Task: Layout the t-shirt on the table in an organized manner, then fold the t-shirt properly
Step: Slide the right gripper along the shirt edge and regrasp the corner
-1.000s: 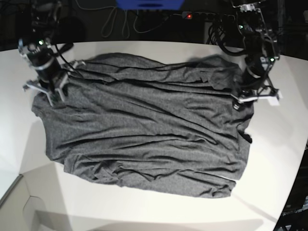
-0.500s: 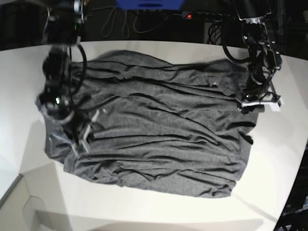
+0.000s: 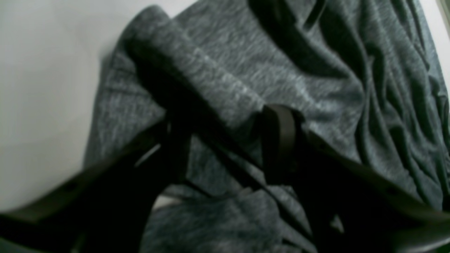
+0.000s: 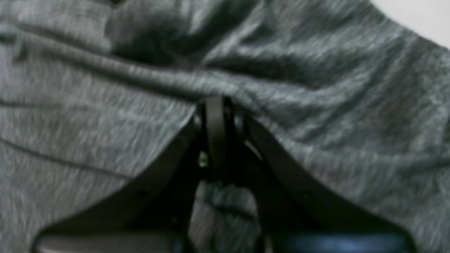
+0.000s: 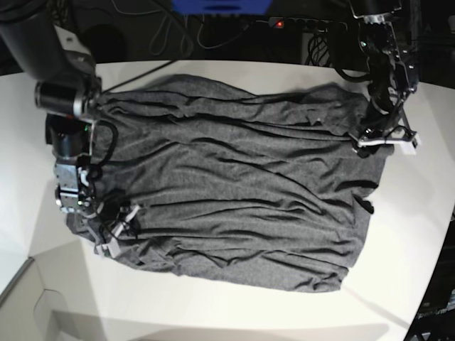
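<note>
Grey knit t-shirt [image 5: 227, 185] lies spread, wrinkled, across the white table [image 5: 398, 234]. Near the table's front-left corner, the right pincer [image 5: 117, 231] is pressed together, empty, resting on the cloth. Farther, by the right edge, the left pincer [image 5: 384, 140] stands half apart around a fold; it may slip free.

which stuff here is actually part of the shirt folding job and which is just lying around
Part of the job:
- t-shirt, spread wrinkled across the table
- right gripper, shut and empty, on top of the t-shirt near its edge
- left gripper, fingers astride a fold at the opposite edge

Just lying about:
- cables behind the table
- blue object at the back
</note>
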Tool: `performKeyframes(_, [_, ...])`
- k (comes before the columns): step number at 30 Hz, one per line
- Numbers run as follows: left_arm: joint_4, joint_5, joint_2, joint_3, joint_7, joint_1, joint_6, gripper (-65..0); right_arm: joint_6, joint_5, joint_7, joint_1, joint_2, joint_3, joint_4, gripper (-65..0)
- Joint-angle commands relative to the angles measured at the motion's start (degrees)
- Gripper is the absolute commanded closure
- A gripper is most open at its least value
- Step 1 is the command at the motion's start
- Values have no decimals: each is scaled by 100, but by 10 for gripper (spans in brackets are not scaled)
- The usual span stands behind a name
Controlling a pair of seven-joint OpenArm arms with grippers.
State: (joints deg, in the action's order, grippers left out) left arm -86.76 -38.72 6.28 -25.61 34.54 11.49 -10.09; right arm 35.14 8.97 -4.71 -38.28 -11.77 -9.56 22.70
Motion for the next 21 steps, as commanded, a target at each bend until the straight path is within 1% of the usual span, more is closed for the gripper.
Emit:
performKeyframes(1, [-93,87,9,-2,251,60,-191,-322,-72,-14,308,-246,-111,2,-252,-50])
performKeyframes(2, [-190,87,0,-2,269,60,-191,-322,-292,-14,598,-326,-128,11,-560,-51])
performKeyframes(3, [-278,79,0,-2,286,69,-191,-322,-626,-14,871,-370,-128,20,-753,-51])
performKeyframes(5, [-506,79,-17,-2,286,104,-191,-322,-1452,-5,1363,-370,-128,29,-885,-51])
performKeyframes(7, [-752,79,-17,-2,286,166,-191,-322,-2243,-5,1724,-370,-120,108,-929,-51])
performKeyframes(9, [-1007,79,-26,-2,260,192,-191,-322,-2806,-5,2040,-361,-93,275,-903,-51])
performKeyframes(10, [-1139,79,-26,-2,260,201,-191,-322,-2999,-5,2216,-361,-85,336,-903,-51])
performKeyframes(12, [-1429,79,-35,-2,286,210,-191,-322,-3272,-5,2559,-396,-85,389,-903,-51])
performKeyframes(14, [-1632,79,-35,-2,286,210,-191,-322,-3333,-5,2814,-484,-85,380,-894,-51])
performKeyframes(15, [-1693,79,-35,-2,286,210,-191,-322,-3333,-5,2858,-545,-102,380,-894,-51])
performKeyframes(19, [-1825,70,-44,-2,295,298,-191,-322,-3316,-14,2849,-668,-120,380,-780,-51])
performKeyframes(21, [-1930,70,-44,33,295,421,-191,-322,-3316,-14,2603,-598,-128,372,-595,-51])
